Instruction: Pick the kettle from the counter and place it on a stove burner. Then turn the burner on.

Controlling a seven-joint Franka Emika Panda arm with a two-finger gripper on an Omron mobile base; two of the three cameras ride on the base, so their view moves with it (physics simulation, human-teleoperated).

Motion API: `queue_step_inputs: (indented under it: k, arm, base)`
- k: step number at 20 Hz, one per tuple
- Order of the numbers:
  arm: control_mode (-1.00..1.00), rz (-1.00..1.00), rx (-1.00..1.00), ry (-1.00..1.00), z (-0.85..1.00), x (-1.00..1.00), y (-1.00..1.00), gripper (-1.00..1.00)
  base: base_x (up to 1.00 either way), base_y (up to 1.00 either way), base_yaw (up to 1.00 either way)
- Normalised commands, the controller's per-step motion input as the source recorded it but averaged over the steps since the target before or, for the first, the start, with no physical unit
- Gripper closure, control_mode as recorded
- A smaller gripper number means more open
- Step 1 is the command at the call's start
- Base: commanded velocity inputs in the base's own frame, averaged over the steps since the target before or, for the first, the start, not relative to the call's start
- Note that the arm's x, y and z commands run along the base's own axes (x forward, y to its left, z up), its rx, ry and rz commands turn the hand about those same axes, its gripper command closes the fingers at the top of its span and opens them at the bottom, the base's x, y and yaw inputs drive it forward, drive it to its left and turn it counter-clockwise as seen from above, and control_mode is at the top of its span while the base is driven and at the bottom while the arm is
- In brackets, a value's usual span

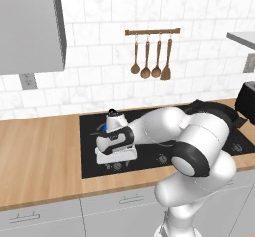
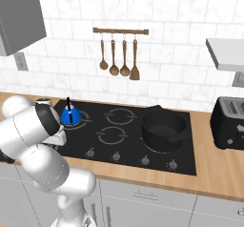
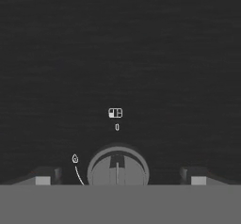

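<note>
The wooden bench (image 2: 224, 173) is carrying the black glass cooktop (image 2: 128, 140), and the blue kettle (image 2: 70, 116) is sitting at its left on the large ring-marked burner (image 2: 81, 118), partly hidden behind the arm's wrist in the left base view. The end effector (image 3: 117, 180) is hanging low over the cooktop's front edge with its fingertips (image 3: 43, 180) spread wide on either side of a round grey knob (image 3: 117, 167). Further right, a big black pot (image 2: 163, 128) is occupying the right burner, wooden utensils (image 2: 119, 64) are hanging on the tiled wall behind, and a black toaster (image 2: 229, 122) is standing on the bench at the far right.

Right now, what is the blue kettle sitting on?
The kettle sits on the black cooktop, over a grey ring marking at its left rear. The arm covers the ring's left part.
</note>
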Motion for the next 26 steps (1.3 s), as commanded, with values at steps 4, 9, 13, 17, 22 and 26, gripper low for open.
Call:
queue_step_inputs:
  k: [4,9,13,17,22,26]
  arm:
    - [-1.0,-0.02,0.0,0.0,0.0,0.0,0.0,1.0]
    - [-1.0,-0.01,0.0,0.0,0.0,0.0,0.0,1.0]
    - [-1.0,0.0,0.0,0.0,0.0,0.0,0.0,1.0]
    - [-1.0,0.04,0.0,0.0,-0.01,0.0,0.0,1.0]
    - [-1.0,0.29,0.0,0.0,-0.04,0.0,0.0,1.0]
    - [-1.0,0.38,0.0,0.0,-0.03,-0.09,0.0,1.0]
  base:
    - [0.0,0.0,0.0]
    - [0.0,0.0,0.0]
    - [0.0,0.0,0.0]
    - [0.0,0.0,0.0]
    - [0.0,0.0,0.0]
    - [0.0,0.0,0.0]
